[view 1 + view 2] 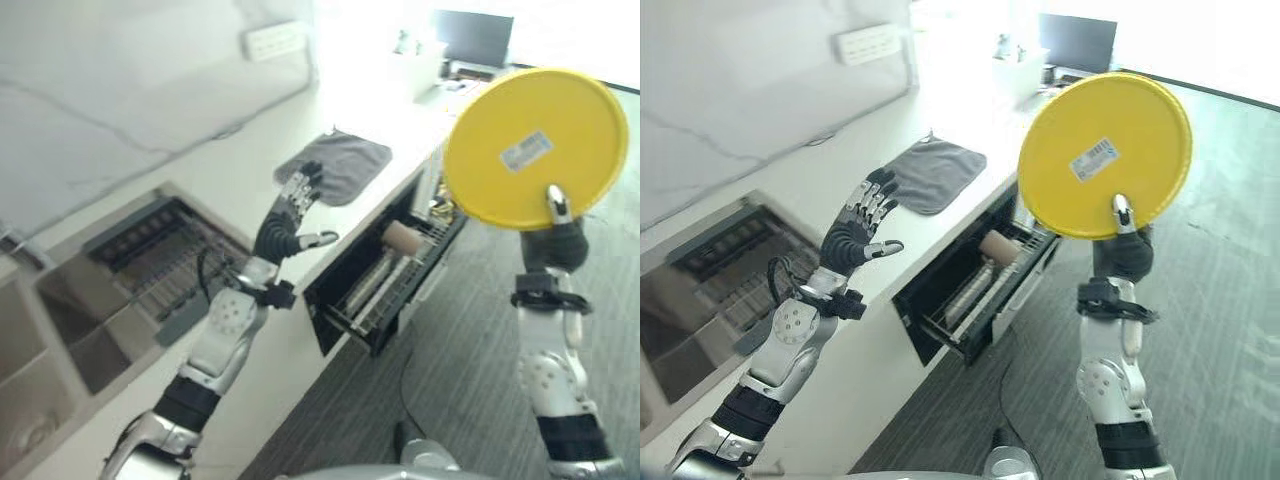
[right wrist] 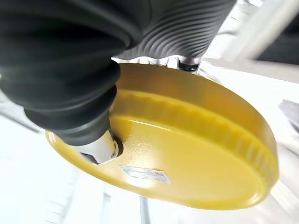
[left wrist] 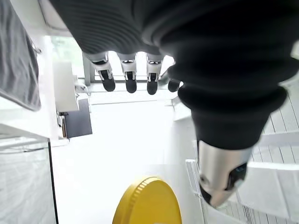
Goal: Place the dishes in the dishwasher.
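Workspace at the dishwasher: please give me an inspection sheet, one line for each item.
Surface: white counter, sink set in it.
Job's things: yellow plate held up on edge; dishwasher open, rack pulled out, some items already in it.
Clutter: grey cloth on the counter.
Hands: left hand open above the counter; right hand pinches the plate's lower rim.
Cables: thin one on the floor.
Surroundings: wall socket strip, grey floor.

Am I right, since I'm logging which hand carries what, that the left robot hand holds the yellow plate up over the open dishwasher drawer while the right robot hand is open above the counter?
Not quite: the sides are swapped. In the left eye view the right robot hand grips the yellow plate above the open dishwasher drawer, while the left robot hand is open above the counter.
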You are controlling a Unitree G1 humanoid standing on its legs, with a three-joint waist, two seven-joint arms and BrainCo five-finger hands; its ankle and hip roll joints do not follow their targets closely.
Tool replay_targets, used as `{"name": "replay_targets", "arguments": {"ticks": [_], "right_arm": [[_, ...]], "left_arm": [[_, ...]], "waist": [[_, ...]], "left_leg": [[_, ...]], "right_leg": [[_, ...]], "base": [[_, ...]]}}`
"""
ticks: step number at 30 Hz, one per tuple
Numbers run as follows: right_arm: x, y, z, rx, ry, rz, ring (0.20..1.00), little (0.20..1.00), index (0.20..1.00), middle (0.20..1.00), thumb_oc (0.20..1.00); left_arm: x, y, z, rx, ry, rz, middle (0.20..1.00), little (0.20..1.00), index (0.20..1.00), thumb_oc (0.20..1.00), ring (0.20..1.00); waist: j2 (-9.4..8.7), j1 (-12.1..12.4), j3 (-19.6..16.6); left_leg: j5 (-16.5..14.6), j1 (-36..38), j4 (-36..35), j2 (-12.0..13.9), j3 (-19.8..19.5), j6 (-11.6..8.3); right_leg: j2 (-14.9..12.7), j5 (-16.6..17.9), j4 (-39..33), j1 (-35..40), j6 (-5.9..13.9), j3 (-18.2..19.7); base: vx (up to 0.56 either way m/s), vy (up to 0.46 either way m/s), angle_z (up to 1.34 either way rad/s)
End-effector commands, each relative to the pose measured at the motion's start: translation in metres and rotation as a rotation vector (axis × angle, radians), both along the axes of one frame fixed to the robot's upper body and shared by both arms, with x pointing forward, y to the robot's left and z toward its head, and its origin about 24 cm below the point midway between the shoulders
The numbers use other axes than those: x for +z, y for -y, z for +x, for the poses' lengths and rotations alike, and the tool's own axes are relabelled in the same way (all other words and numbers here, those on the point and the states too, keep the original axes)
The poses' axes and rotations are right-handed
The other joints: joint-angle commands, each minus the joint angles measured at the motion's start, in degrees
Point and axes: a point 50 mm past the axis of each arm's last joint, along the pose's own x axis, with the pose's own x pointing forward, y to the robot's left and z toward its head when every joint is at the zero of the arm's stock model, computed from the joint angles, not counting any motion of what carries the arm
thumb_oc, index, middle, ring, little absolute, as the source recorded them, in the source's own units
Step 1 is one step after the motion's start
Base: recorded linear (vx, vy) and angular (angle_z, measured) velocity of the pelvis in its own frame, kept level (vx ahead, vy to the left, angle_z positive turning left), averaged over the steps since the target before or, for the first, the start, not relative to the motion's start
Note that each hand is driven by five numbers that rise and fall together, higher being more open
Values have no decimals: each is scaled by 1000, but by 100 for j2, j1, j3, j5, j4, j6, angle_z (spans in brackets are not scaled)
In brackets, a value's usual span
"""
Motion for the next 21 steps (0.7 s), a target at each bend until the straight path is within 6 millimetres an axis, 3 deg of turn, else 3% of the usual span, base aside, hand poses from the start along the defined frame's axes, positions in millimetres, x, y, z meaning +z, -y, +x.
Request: {"name": "replay_targets", "arguments": {"ticks": [1,5,11,17,18,21], "right_arm": [[51,-9,-5,34,250,-296,200,200,200,200,200],[35,10,-7,0,133,-411,200,200,200,200,200],[19,20,-10,-103,-29,-994,200,200,200,200,200],[13,17,-8,-138,-52,-1436,200,200,200,200,200],[9,12,-7,-137,-26,-1598,200,200,200,200,200],[5,1,-3,-83,44,-1793,200,200,200,200,200]], "left_arm": [[21,-9,-1,39,113,5,1000,1000,1000,1000,1000],[22,-17,-3,62,107,18,1000,1000,1000,1000,1000],[21,-26,-9,76,95,39,1000,1000,1000,1000,1000],[21,-25,-14,51,97,65,1000,1000,1000,1000,1000],[23,-23,-16,38,107,87,1000,1000,1000,1000,1000],[22,-23,-18,45,137,177,1000,1000,1000,1000,1000]], "waist": [[-162,73,-132],[-191,-58,-157],[-244,-123,-80],[-322,-6,33],[-361,74,89],[-430,290,162]], "left_leg": [[-756,-68,600,69,-272,-27],[-801,-16,614,61,-135,-14],[-884,-7,646,17,-57,32],[-946,-118,721,7,-117,57],[-986,-175,770,-19,-178,80],[-1038,-228,841,-43,-312,110]], "right_leg": [[-558,-648,192,364,393,-379],[-555,-581,135,329,408,-321],[-593,-534,147,210,455,-263],[-632,-556,289,55,540,-292],[-650,-571,357,2,580,-316],[-688,-597,503,-52,649,-420]], "base": [[58,-94,-32],[66,-95,-25],[67,-52,-13],[34,-15,3],[24,-15,13],[76,-10,27]]}}
